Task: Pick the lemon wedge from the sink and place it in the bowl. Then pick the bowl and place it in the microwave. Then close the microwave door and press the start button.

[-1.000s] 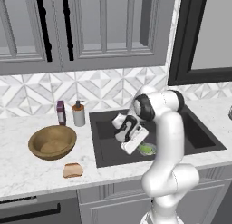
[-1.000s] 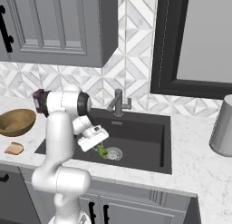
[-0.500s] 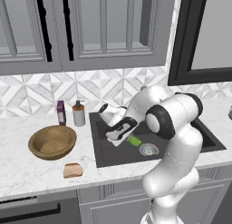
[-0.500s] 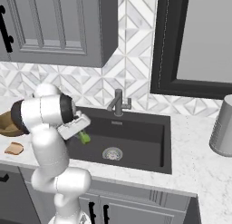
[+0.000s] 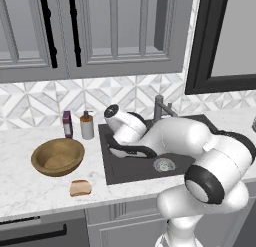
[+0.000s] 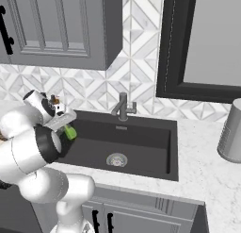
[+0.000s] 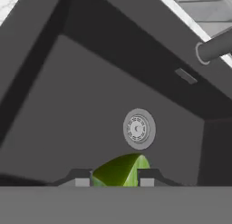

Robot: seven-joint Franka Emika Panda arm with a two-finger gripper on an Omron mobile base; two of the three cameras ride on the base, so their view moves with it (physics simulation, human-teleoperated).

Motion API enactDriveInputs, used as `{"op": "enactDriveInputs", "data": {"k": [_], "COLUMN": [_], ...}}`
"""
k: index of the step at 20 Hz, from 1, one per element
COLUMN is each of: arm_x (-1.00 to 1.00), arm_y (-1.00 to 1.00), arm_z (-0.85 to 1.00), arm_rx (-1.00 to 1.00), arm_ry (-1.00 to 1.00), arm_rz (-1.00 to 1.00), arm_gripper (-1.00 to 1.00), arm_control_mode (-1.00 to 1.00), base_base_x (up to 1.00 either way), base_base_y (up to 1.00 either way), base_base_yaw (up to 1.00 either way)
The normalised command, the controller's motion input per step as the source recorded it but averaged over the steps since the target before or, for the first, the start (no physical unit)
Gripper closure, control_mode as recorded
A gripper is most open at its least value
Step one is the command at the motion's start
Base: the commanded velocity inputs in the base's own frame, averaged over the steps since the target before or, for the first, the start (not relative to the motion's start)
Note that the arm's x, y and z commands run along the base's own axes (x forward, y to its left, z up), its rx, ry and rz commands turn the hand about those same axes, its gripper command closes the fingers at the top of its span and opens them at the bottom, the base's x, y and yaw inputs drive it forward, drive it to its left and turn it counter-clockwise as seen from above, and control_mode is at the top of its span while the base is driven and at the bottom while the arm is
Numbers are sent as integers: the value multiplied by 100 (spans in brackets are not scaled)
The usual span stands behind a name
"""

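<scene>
White marble counter [image 5: 30,191], grey cabinets above, patterned tile behind. One dark sink [image 5: 130,173] mid-frame, one faucet [image 6: 123,106]. At left: one wooden bowl [image 5: 57,156], one bread slice [image 5: 80,188], two bottles (one purple). One grey canister [image 6: 232,131] at right. Fingers [image 7: 93,177] clamp one lemon wedge [image 7: 121,170], held above the sink's left part, low centre of the hand view.

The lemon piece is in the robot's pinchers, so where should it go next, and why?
Probably sideways toward the bowl. The tool is shut on the lemon wedge and hangs over the sink's near-bowl end, with the drain far below. The bowl sits on the counter beside the sink, with nothing inside it.
</scene>
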Motion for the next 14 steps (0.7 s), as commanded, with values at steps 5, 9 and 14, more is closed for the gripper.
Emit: {"op": "enactDriveInputs", "data": {"k": [5, 9, 14], "arm_x": [-3, 0, 1], "arm_y": [100, 100, 100], "arm_z": [95, 83, 28], "arm_rx": [23, 22, 18], "arm_ry": [-5, -4, 0], "arm_rz": [28, 33, 35], "arm_gripper": [100, 100, 100], "arm_control_mode": [-100, -100, -100], "base_base_x": [0, 0, 0], "base_base_y": [0, 0, 0], "base_base_yaw": [0, 0, 0]}}
